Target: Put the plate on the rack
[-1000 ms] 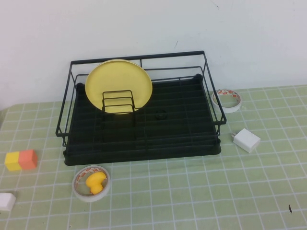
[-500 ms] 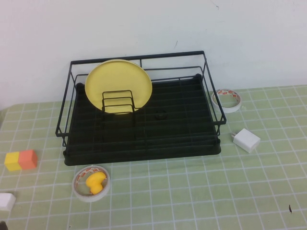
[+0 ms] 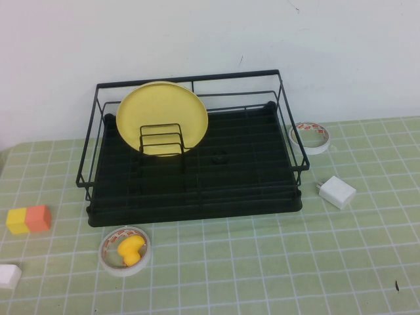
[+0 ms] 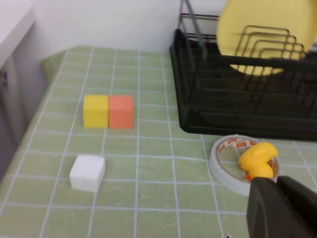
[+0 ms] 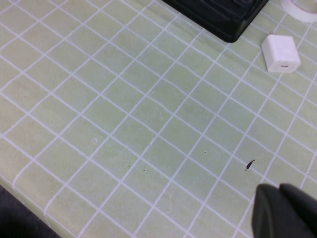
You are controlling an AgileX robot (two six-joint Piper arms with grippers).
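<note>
The pale-yellow plate [image 3: 162, 117] stands upright in the wire dividers at the back left of the black rack [image 3: 197, 205]. It touches neither gripper. Plate [image 4: 267, 25] and rack [image 4: 237, 124] also show in the left wrist view. My left gripper [image 4: 277, 182] is shut and empty, well above the table near the front left, just short of the tape ring. My right gripper [image 5: 279, 188] is shut and empty over bare table at the front right. Neither gripper shows in the high view.
A white tape ring with a yellow duck inside [image 3: 125, 251] lies before the rack. A yellow-and-orange block pair [image 3: 28, 219] and a white cube [image 3: 9, 275] lie at the left. A tape roll [image 3: 310, 137] and a white charger [image 3: 336, 191] lie to the rack's right.
A dark tip that showed at the bottom left corner of the high view half a second ago is gone. The plate and rack have not moved.
</note>
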